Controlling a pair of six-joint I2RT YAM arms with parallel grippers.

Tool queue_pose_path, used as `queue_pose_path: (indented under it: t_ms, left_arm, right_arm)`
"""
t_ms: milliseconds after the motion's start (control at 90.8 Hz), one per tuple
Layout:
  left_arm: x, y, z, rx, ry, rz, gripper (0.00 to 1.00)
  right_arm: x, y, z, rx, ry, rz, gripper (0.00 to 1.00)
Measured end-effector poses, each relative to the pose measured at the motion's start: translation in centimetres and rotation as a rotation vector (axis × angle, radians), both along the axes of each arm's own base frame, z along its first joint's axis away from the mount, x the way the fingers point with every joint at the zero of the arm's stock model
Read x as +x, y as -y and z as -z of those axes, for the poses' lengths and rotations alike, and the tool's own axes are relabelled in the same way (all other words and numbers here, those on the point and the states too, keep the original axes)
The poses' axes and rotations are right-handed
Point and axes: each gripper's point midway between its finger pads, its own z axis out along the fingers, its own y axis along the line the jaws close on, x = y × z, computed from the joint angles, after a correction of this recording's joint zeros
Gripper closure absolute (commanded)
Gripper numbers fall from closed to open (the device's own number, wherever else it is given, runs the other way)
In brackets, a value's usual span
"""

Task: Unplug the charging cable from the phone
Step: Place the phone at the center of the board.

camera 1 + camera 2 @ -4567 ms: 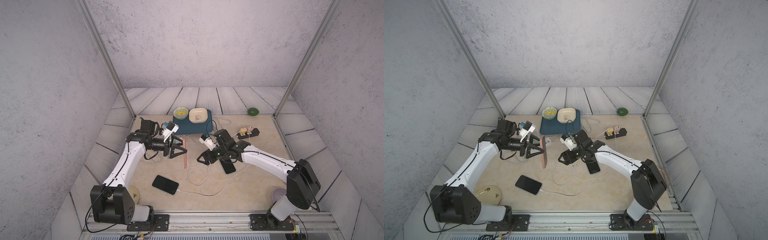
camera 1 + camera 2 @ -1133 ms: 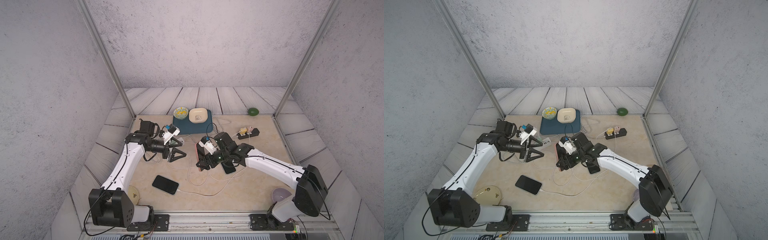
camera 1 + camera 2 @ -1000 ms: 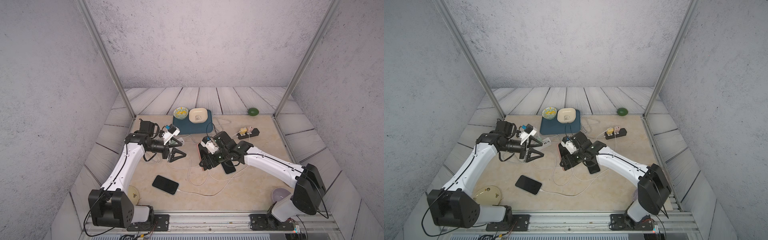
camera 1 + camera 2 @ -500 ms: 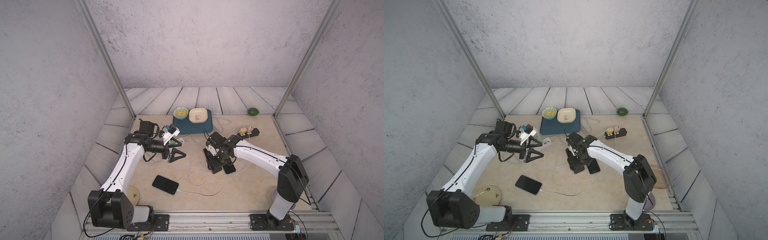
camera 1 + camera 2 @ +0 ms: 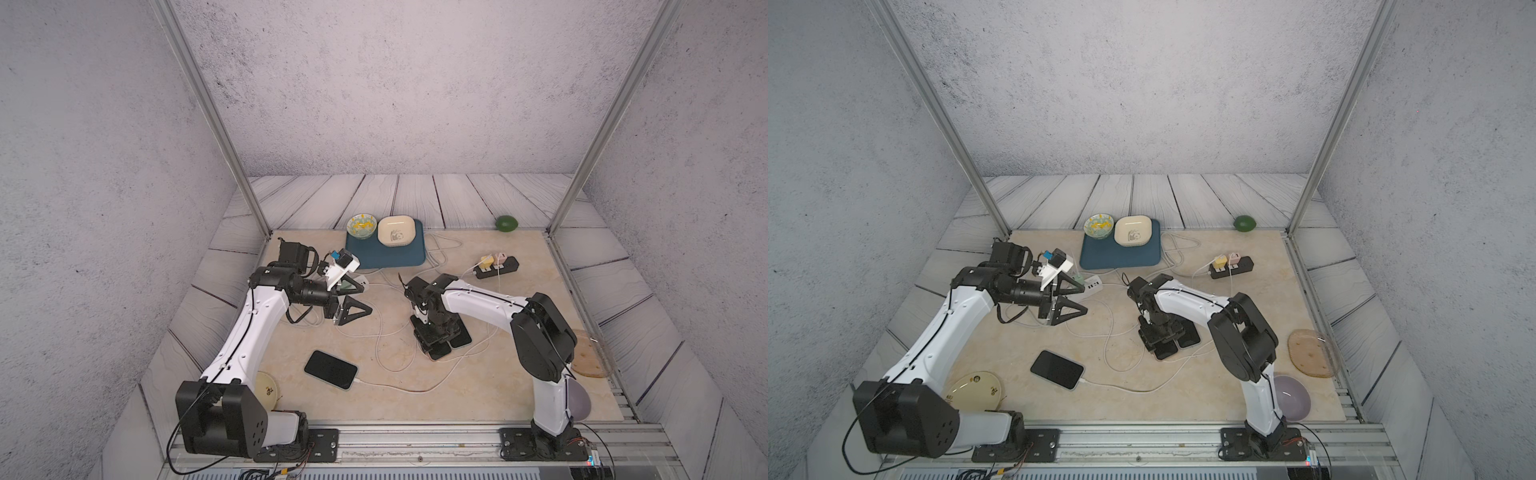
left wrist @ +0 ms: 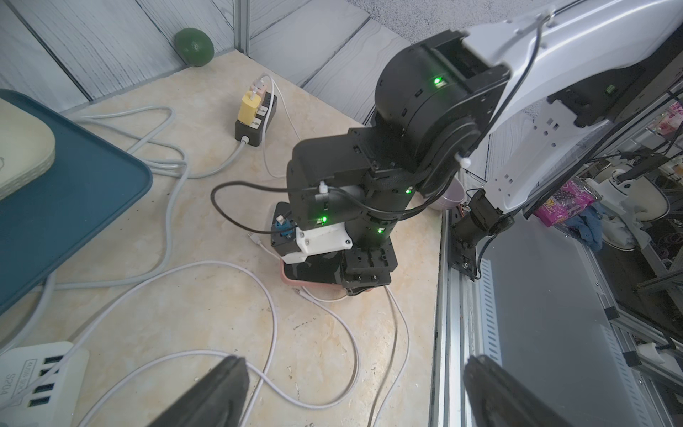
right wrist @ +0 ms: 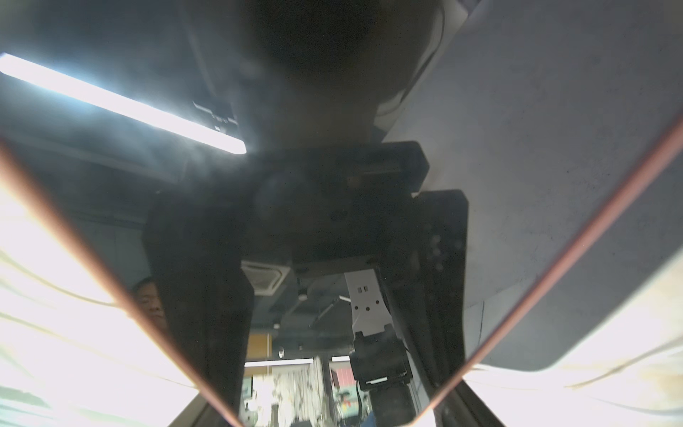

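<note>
A pink-cased phone (image 6: 306,283) lies flat on the table, its dark screen (image 7: 517,185) filling the right wrist view. My right gripper (image 5: 436,347) points straight down, shut across the phone's width. A loose white plug (image 6: 255,239) lies beside the phone. A black phone (image 5: 331,369) rests near the front, and a white charging cable (image 5: 390,387) is plugged into its end. My left gripper (image 5: 353,307) hovers wide open and empty above the cables (image 6: 354,362), left of the pink-cased phone.
A second dark phone (image 5: 462,338) lies against the pink-cased one. White cables (image 5: 1113,332) loop over the middle. Blue tray (image 5: 390,259) with two bowls at the back, black power strip (image 5: 496,268), white USB hub (image 5: 1092,284), lime (image 5: 507,223), yellow plate (image 5: 973,388), purple bowl (image 5: 1291,399).
My right gripper swung right and lowered the pink-cased phone onto the table beside the dark phone. My left gripper, which held that phone upright several seconds ago, stays open and still.
</note>
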Motion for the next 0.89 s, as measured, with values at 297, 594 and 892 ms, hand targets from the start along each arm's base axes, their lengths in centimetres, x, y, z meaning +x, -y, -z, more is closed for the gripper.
queue_pose_path:
  t_ms: [297, 594, 892]
  left_arm:
    - [-0.2, -0.1, 0.2, 0.008, -0.008, 0.000, 0.02]
    - [-0.1, -0.3, 0.3, 0.015, -0.008, -0.005, 0.02]
    - [-0.1, -0.6, 0.4, 0.022, -0.017, -0.017, 0.02]
  right_arm:
    - [-0.2, 0.2, 1.8, -0.047, -0.038, -0.005, 0.67]
    - [-0.4, 0.4, 2.4, -0.065, -0.050, -0.007, 0.28]
    - [0.0, 0.3, 2.2, -0.061, -0.031, -0.033, 0.01]
